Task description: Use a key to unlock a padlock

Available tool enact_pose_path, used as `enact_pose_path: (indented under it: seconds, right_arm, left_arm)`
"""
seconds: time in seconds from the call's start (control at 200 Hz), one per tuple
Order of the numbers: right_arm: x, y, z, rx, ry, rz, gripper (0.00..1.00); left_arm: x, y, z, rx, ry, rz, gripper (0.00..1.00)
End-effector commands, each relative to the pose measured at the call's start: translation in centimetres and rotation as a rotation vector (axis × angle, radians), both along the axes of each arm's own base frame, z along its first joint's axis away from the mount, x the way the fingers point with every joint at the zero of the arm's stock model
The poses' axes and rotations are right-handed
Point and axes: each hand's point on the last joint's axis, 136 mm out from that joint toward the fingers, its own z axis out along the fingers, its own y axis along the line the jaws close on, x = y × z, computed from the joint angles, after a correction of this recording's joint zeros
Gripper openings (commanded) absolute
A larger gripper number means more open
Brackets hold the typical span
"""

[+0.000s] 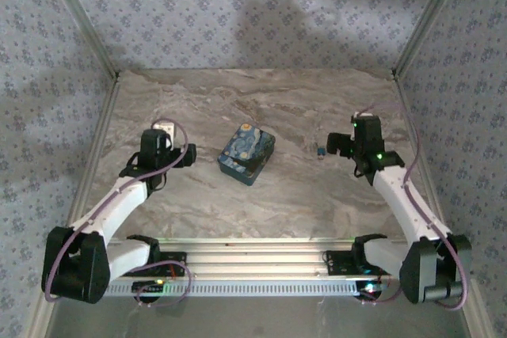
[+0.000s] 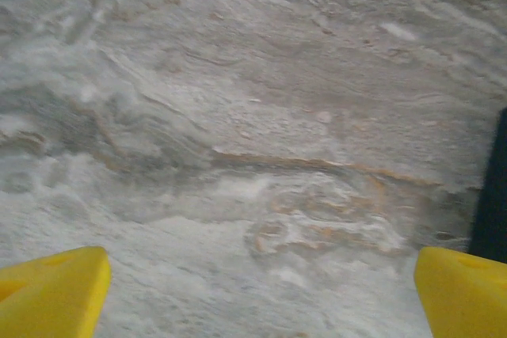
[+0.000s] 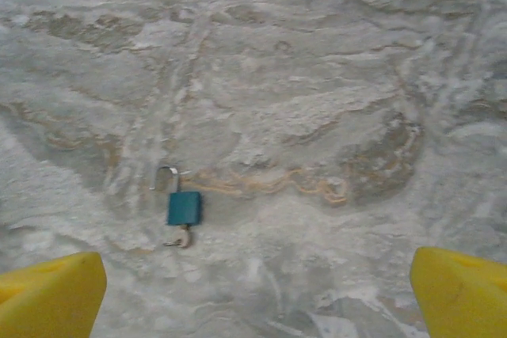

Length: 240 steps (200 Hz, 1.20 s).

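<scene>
Since the padlock (image 3: 183, 207) is lying flat on the marble table (image 1: 301, 203) just ahead of my right gripper (image 3: 255, 294), I reckon the job now is getting a clean hold on it. It's a tiny teal body with a silver shackle, and the key (image 3: 181, 237) looks to be poking out of the bottom end, touching the body. One shackle leg seems to stop short of the body, but it's too small for me to say whether it's popped.

My take: come down low and square, pinch the teal body across its flat sides, and keep clear of the key so the other hand can twist it. It's light, so it'll probably skate on that smooth top if one finger nudges it first.

Right arm is stretched forward, wrist tipped down at the lock, fingers spread wide with nothing in them. My left gripper (image 2: 257, 290) is just as wide and empty, looking at bare marble on the far side of the swirl-print box (image 1: 246, 152), well apart from the lock.
</scene>
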Motion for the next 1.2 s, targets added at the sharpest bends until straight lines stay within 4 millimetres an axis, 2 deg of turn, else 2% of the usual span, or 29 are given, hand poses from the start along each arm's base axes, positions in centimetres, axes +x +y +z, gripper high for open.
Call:
enact_pose_path:
  seconds: [0.0,0.17,0.395,0.67,0.839,0.924,1.054,1.194]
  right_arm:
    - [0.8,-2.0,1.9,-0.110,-0.189,-0.041,1.00]
    - [-0.3,-3.4,-0.1,-0.155,-0.241,-0.074,1.00]
    - [0.9,-4.7,-1.4,-0.177,-0.342,-0.092,1.00]
    - [2.1,-5.5,-3.5,-0.142,-0.417,-0.086,1.00]
    - [3.1,-5.4,-3.8,-0.129,-0.447,-0.065,1.00]
    - [3.9,-5.3,-4.7,-0.095,-0.432,-0.052,1.00]
    - [5.0,-5.2,-7.0,-0.088,-0.399,-0.043,1.00]
    - [6.1,-5.0,-7.1,-0.140,-0.354,-0.057,1.00]
  left_arm:
    - [1.6,2.7,2.3,0.164,-0.135,0.067,0.98]
    - [1.4,3.7,0.8,0.217,-0.165,0.055,0.98]
    - [1.8,4.7,-0.1,0.123,-0.324,0.095,0.98]
    - [3.5,5.0,0.0,0.137,-0.425,0.077,0.98]
    - [4.8,5.8,-2.0,0.123,-0.388,0.099,0.98]
    - [5.5,6.0,-3.0,0.118,-0.350,0.106,0.98]
    - [6.6,6.8,-3.7,0.048,-0.282,0.098,0.98]
    - [6.6,7.0,-3.7,0.036,-0.281,0.102,0.98]
